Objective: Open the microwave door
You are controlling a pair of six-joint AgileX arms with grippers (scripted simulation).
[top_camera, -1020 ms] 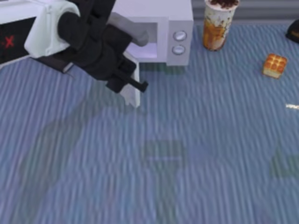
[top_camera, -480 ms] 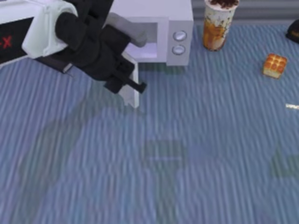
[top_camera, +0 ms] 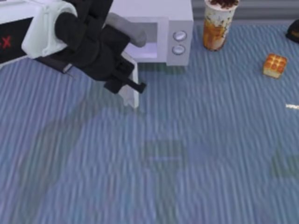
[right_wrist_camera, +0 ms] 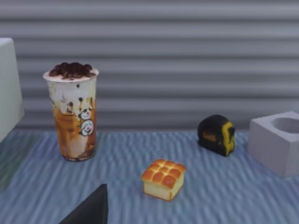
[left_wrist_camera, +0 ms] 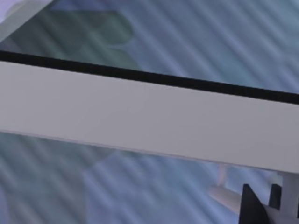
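The left claw [top_camera: 135,86] was at the outer edge of the one microwave door [top_camera: 133,88], swung open; grip unclear. One microwave [top_camera: 161,28] with two knobs sat at the tabletop's [top_camera: 187,163] far edge, left of one drink cup [top_camera: 218,23]

My left arm reaches in from the table's left, its tool [top_camera: 133,87] low, fingers pointing right.

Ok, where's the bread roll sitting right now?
In the top view the bread roll lies near the table's right edge, to the right of the drink cup and well clear of the microwave; the right wrist view shows it in front of a tape measure.
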